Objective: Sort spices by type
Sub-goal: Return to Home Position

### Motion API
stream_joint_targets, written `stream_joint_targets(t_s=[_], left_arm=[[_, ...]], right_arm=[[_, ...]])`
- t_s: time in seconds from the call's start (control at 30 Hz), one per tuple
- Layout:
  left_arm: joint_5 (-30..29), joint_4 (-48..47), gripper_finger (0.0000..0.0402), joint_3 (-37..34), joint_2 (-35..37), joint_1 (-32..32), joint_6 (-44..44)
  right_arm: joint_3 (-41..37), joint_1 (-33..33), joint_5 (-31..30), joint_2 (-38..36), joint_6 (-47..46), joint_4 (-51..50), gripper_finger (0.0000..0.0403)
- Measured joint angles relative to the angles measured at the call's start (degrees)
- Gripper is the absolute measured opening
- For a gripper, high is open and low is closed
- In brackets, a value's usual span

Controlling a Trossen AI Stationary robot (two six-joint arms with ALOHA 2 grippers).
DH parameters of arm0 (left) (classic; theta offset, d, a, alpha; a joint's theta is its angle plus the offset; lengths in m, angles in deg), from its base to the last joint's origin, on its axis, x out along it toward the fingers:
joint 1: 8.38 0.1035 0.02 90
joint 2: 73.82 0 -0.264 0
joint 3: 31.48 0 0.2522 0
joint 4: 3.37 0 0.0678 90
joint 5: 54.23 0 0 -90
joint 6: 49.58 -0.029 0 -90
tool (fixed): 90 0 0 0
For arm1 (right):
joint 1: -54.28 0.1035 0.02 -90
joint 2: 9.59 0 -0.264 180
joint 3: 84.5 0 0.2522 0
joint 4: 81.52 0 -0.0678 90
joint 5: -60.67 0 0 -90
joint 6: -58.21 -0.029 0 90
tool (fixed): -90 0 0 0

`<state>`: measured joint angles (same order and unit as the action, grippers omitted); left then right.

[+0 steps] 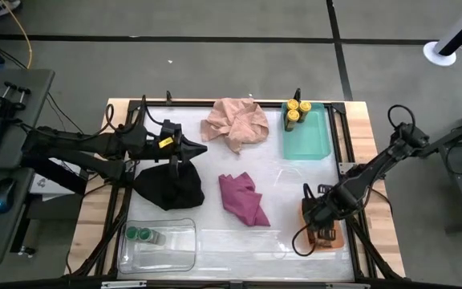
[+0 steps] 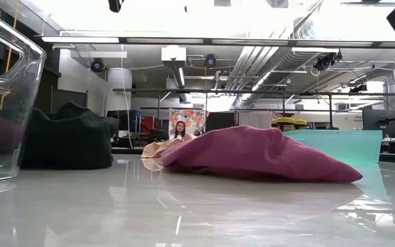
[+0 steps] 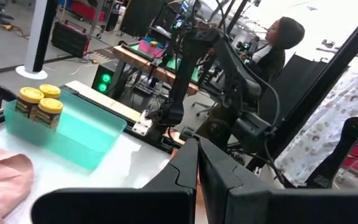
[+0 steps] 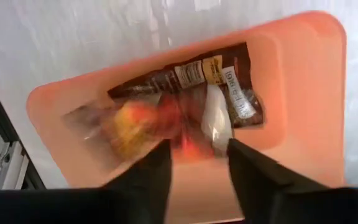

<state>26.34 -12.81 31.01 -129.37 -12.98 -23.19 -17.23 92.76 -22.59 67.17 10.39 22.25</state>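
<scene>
Several yellow-lidded jars [image 1: 295, 112] [image 3: 39, 102] stand in the far end of the teal tray [image 1: 311, 140]. Two green-lidded jars [image 1: 143, 234] sit in the clear tray [image 1: 175, 250] at the table's near left. Orange-brown foil packets [image 4: 185, 93] lie flat in the orange tray [image 4: 303, 81] [image 1: 333, 238] at the near right. My right gripper [image 4: 197, 149] [image 1: 315, 215] hangs open just over those packets, pointing down. My left gripper [image 1: 201, 148] [image 3: 197, 168] is shut and empty, held in the air above the far edge of the black cloth [image 1: 171, 189].
A pink cloth [image 1: 235, 122] lies at the far middle of the table and a magenta cloth [image 1: 243, 199] [image 2: 252, 154] in the centre. The black cloth [image 2: 67, 140] is bunched up left of it. A person [image 3: 278, 37] sits beyond the table's right side.
</scene>
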Motion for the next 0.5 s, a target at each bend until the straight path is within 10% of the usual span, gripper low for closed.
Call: stream_joint_targets(t_s=[0.27,0.5], left_arm=[[0.0,-0.4,0.0000,0.3,0.9,0.7,-3.8],[-0.1,0.2,0.0000,1.3,7.7,3.9,-17.9]], right_arm=[[3.6,-1.3,3.1,-0.8,-2.4,-4.8,0.0275],[13.2,-2.4,-12.0,-3.6,-10.1,-11.0,0.0285]])
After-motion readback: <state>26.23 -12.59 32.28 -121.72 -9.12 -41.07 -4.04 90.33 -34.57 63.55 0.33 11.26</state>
